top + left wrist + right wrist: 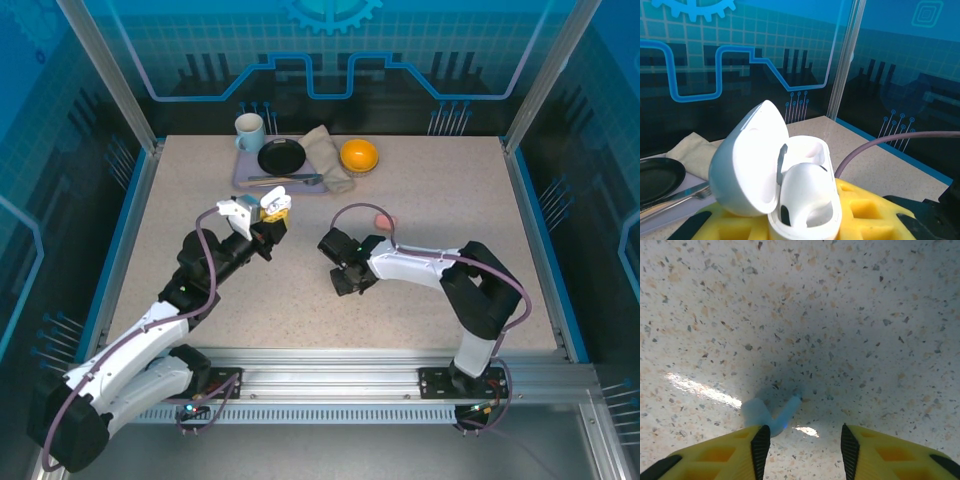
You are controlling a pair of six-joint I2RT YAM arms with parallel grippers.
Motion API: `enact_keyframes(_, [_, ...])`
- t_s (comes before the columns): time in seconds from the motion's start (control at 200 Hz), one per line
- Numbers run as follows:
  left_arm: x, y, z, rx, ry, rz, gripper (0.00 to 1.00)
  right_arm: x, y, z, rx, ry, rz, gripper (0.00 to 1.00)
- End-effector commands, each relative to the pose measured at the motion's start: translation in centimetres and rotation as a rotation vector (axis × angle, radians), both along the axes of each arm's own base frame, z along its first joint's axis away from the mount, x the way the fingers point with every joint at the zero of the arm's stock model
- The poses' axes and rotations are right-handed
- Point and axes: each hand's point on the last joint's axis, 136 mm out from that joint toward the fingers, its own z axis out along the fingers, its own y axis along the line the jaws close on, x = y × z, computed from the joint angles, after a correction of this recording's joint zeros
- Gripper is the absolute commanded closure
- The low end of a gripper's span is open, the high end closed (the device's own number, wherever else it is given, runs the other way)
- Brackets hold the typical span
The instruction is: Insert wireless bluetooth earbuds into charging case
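Speckled tabletop spreads between blue printed walls, and I work over its middle. My left gripper is pressed together on the white charging case. It holds the case clear of the table with the lid tipped back and the mouth turned up. I judge I hold it this way to offer the pockets to a bud brought over by my other arm. Something white and rounded sits inside the case, but I cannot tell whether it is a seated bud or the moulding.

To the right of the case and nearer my bases, my right gripper points down at the table, fingers spread with nothing between them. A white earbud lies flat just ahead of one black pad, off to the side of the gap. I judge the jaws must shift sideways to straddle it before closing. Otherwise the pad may nudge this tiny, smooth piece away.

Right of the case a small pink thing rests on the table, too small to tell bud from case. Behind the case a tray carries a mug, a black plate and a fork. A cloth and an orange bowl lie alongside, all well apart from my route. Only a purple cable arcs near the case's open side.
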Motion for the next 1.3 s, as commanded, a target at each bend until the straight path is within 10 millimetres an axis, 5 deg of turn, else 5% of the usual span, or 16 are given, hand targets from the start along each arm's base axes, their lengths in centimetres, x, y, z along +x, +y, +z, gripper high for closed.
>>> enact_keyframes(0.0, [0.2, 0.3, 2.7, -0.014, -0.059, 0.017, 1.00, -0.9, -0.2, -0.8, -0.017, 0.019, 0.028, 0.55])
enact_keyframes(0.265, [0.5, 0.1, 3.0, -0.012, -0.055, 0.011, 1.00, 0.6, 1.7, -1.3, -0.004, 0.029, 0.010, 0.56])
enact_keyframes(0.48, [0.5, 0.1, 3.3, -0.006, -0.057, 0.011, 1.00, 3.4, 1.9, 1.8, 0.106, -0.024, -0.133, 0.55])
enact_keyframes(0.665, [0.5, 0.0, 3.2, -0.006, -0.055, 0.010, 1.00, 3.5, 2.0, 3.5, 0.182, -0.062, -0.096, 0.53])
enact_keyframes(1.296, [0.4, 0.1, 3.2, -0.003, -0.055, 0.011, 1.00, 3.8, 5.1, 0.5, 0.220, 0.022, -0.008, 0.55])
